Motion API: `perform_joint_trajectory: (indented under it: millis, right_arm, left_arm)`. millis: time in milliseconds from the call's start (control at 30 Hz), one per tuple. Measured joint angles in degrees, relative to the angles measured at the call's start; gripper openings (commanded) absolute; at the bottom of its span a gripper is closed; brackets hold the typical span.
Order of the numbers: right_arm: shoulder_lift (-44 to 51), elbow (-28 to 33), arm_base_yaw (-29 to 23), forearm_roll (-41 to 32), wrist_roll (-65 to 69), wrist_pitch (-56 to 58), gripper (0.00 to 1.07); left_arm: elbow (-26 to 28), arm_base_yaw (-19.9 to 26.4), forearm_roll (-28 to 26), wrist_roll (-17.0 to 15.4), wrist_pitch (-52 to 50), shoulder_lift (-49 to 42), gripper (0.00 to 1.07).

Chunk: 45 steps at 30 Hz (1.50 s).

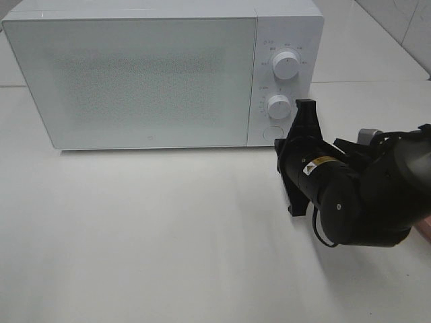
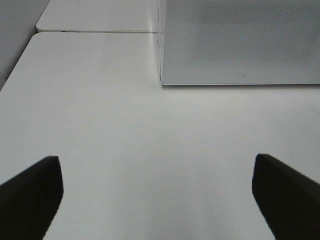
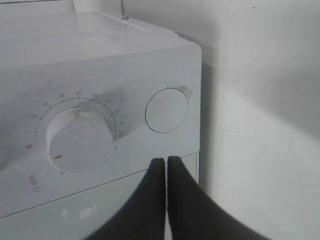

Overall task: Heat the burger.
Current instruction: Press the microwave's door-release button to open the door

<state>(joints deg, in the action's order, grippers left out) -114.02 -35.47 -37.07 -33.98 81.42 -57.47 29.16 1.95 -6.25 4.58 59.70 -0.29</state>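
The microwave [image 1: 135, 74] sits at the table's [image 1: 168, 249] back, the right jaws just before its control panel [image 1: 300, 33].

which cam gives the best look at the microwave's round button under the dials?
Right wrist: the round button is large, sharp and unobstructed, with the shut right gripper close to it. Exterior high shows it small, right beside that gripper. Left wrist shows only the microwave door, no button.

Plain white table [image 1: 168, 235] everywhere, bit of white tiled wall [image 1: 411, 20] in the far corner, soft even light.
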Motion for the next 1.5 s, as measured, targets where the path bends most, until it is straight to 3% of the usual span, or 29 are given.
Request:
perform_joint_trajectory:
  millis: [233,867,1500]
  right_arm:
    - [-2.35,-3.55,2.81,1.49,0.00,2.06,0.00]
    - [-8.88,-10.77,4.64,2.81,1.38,3.09,0.00]
    - [-9.85,-13.12,6.53,2.35,0.86,4.64,0.00]
  left_arm:
    - [0.00,0.00,0.00,0.00,0.00,0.00,0.98]
    - [0.00,0.00,0.00,0.00,0.00,0.00,0.98]
    - [0.00,0.00,0.00,0.00,0.00,0.00,0.98]
